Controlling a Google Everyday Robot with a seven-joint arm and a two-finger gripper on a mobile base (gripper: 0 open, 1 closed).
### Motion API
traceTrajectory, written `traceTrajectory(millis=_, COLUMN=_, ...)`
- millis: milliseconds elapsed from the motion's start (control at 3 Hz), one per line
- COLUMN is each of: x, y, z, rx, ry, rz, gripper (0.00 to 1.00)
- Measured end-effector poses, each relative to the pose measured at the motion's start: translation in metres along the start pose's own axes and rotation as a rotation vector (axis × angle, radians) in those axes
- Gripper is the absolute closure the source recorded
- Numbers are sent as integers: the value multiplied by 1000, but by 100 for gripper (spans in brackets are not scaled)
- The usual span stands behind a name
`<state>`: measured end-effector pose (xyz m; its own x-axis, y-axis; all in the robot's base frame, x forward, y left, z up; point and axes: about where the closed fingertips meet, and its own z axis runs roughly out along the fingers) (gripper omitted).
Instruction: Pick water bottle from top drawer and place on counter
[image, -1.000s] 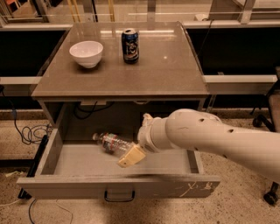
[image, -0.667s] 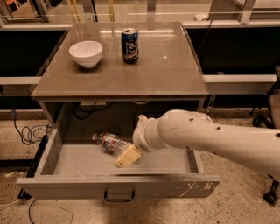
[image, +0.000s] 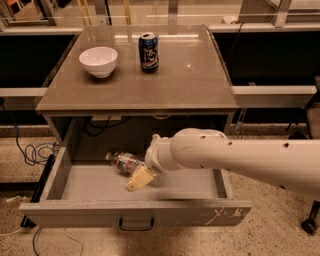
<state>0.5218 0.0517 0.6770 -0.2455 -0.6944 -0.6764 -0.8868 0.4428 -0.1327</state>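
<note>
The water bottle (image: 123, 162) lies on its side in the open top drawer (image: 135, 212), a little left of the middle, with its white cap pointing left. My gripper (image: 139, 178) hangs inside the drawer at the end of the white arm (image: 235, 159). It sits just to the right of the bottle and a little nearer the front, close to the bottle's base. The arm hides the right end of the bottle. The counter (image: 190, 75) is the flat grey-brown top above the drawer.
A white bowl (image: 98, 61) and a dark blue drink can (image: 148, 52) stand on the counter, the bowl on the left and the can near the middle. Black cables (image: 31, 152) lie on the floor left of the drawer. A dark pull handle (image: 136, 226) is on the drawer front.
My gripper and arm have moved a little to the left inside the drawer, closer to the bottle. The bottle, bowl and can have not moved.
</note>
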Motion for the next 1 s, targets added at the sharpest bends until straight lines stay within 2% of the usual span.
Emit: traceTrajectory(millis=1000, x=17, y=-9, z=61, rx=-7, ry=-13, rz=35, gripper=0)
